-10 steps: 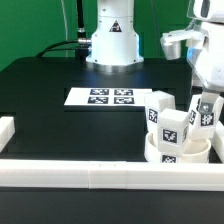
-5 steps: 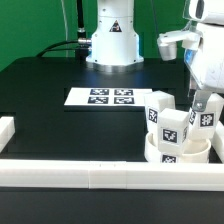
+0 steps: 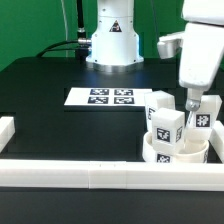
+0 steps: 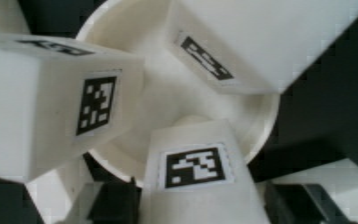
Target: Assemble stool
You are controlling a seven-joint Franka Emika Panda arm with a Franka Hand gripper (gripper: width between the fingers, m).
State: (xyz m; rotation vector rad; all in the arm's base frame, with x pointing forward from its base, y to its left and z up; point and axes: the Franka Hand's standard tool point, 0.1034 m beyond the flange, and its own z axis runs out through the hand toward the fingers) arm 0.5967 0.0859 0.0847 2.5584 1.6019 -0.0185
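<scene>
Down at the exterior view's right, the end effector (image 3: 196, 108) reaches into the stool assembly, its two fingers pressed onto the rearmost right leg (image 3: 202, 120) and pinching it. That leg carries a black-and-white marker tag on its face and leans a little away from upright.

The stool sits on the black tabletop (image 3: 50, 90) near the front edge, at the exterior view's right, just behind the long white border rail (image 3: 100, 172). Its round seat (image 3: 178, 155) lies flat with the three block legs standing up out of it. The front leg (image 3: 167, 130) is nearest the camera and shows tags on two faces; a third leg (image 3: 160, 108) stands behind it toward the exterior view's left.

In the wrist view the white disc seat (image 4: 149, 40) fills much of the picture, with tagged legs spreading from it: one large block (image 4: 60, 100), one narrower block (image 4: 220, 60), and one whose square tag faces the camera (image 4: 197, 165). The fingers themselves are not clear in that view.

Farther back on the tabletop lies the marker board (image 3: 100, 97), flat, well apart from the stool. A short white rail piece (image 3: 8, 130) stands at the exterior view's left edge. The arm's white base (image 3: 110, 40) rises behind the board.
</scene>
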